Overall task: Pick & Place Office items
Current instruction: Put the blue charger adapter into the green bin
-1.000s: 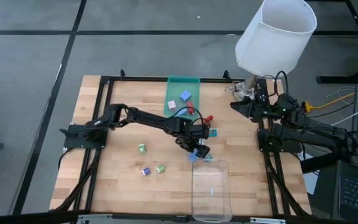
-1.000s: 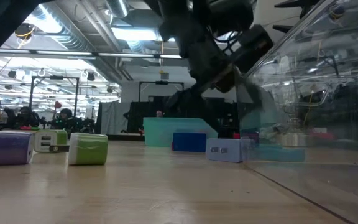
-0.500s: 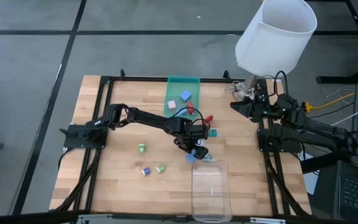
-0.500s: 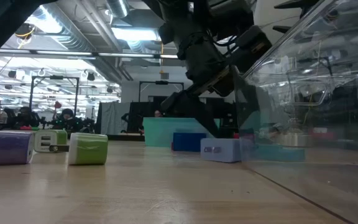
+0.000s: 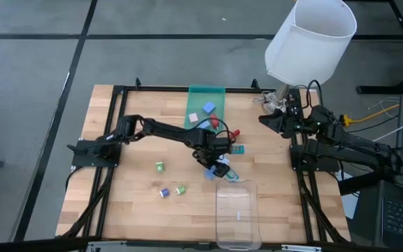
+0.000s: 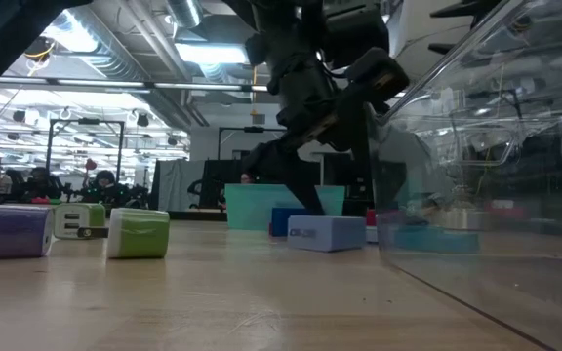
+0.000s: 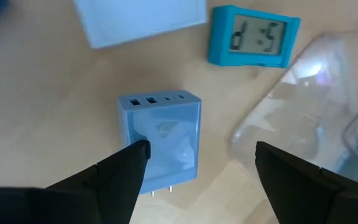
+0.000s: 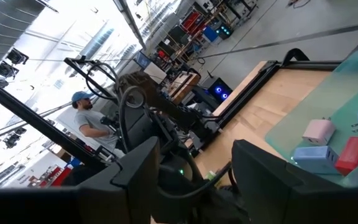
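Observation:
A light-blue charger cube [image 7: 160, 137] lies flat on the table just beyond the clear tray's far left corner [image 5: 210, 173], [image 6: 325, 232]. My left gripper [image 7: 197, 149] hangs open over it [image 5: 215, 166]; one finger is at the cube's edge, and the other stands clear beside it. A teal clock [image 7: 253, 37] and a pale flat rectangle [image 7: 142, 18] lie close by. Small green pieces [image 5: 159, 166], [image 5: 180, 189] and a purple one [image 5: 164, 192] sit toward the left. My right gripper [image 8: 194, 149] waits open at the far right [image 5: 268, 115]. My left gripper has one finger [image 7: 132, 155] against the charger cube's long side edge [image 7: 124, 134], near the pronged end, coming down from above. The other finger touches nothing. The cube lies flat on the table. Whether that finger bears on the cube's top or its side, I cannot tell.
The clear plastic tray [image 5: 238, 210] stands at the near edge, its wall right beside the gripper [image 7: 309, 106]. The green tray [image 5: 205, 94] at the far edge holds white, blue and red pieces. A red piece [image 5: 233, 133] lies between them. Bare wood shows on the table's left half.
My left gripper has moved toward the table's left and slightly toward the far edge. The light-blue charger cube has slid along the table with it, toward the left and away from the clear tray's wall.

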Controlling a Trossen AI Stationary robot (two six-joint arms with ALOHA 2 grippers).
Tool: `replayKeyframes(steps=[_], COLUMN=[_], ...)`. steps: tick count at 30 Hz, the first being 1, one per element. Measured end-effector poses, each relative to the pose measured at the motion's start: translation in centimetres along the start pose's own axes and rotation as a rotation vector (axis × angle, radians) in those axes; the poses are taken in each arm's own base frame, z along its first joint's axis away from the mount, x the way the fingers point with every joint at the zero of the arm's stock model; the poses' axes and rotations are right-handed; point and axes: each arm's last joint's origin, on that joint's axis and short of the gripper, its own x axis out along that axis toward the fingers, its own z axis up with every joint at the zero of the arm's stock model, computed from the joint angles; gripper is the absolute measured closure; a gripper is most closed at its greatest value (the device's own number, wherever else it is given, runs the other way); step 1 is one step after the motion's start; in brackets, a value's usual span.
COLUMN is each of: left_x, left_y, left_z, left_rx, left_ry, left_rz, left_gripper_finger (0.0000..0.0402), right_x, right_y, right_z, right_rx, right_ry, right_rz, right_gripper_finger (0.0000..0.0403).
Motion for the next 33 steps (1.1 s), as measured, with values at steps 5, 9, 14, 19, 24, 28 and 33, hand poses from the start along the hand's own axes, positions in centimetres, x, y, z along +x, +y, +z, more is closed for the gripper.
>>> replayKeyframes(steps=[5, 9, 14, 19, 24, 28, 33], left_x=[-0.1, -0.3, -0.5, -0.6, -0.7, -0.6, -0.1], left_y=[0.4, 0.8, 1.6, 1.9, 2.0, 2.9, 4.0], left_z=[0.2, 0.6, 0.8, 0.6, 0.8, 1.1, 0.6], left_rx=[0.023, 0.034, 0.020, 0.051, 0.076, 0.076, 0.121], left_ry=[-0.009, -0.011, 0.001, -0.005, -0.037, -0.048, -0.045], left_rz=[0.022, 0.028, 0.080, 0.138, 0.166, 0.184, 0.283], left_gripper_finger=[0.0105, 0.0105, 0.0105, 0.0112, 0.0114, 0.0114, 0.0114], right_x=[0.0, 0.0, 0.0, 0.0, 0.0, 0.0, -0.1], right_y=[-0.2, -0.3, -0.3, -0.3, -0.3, -0.5, -0.9], right_z=[-0.2, -0.3, -0.3, -0.3, -0.3, -0.5, -0.8], right_rx=[-0.008, -0.009, -0.023, -0.020, -0.019, -0.014, -0.004], right_ry=[0.017, 0.029, 0.030, 0.030, 0.031, 0.047, 0.080], right_rz=[-0.019, -0.032, -0.033, -0.033, -0.034, -0.051, -0.086], right_gripper_finger=[0.0202, 0.0202, 0.0202, 0.0202, 0.0202, 0.0202, 0.0202])
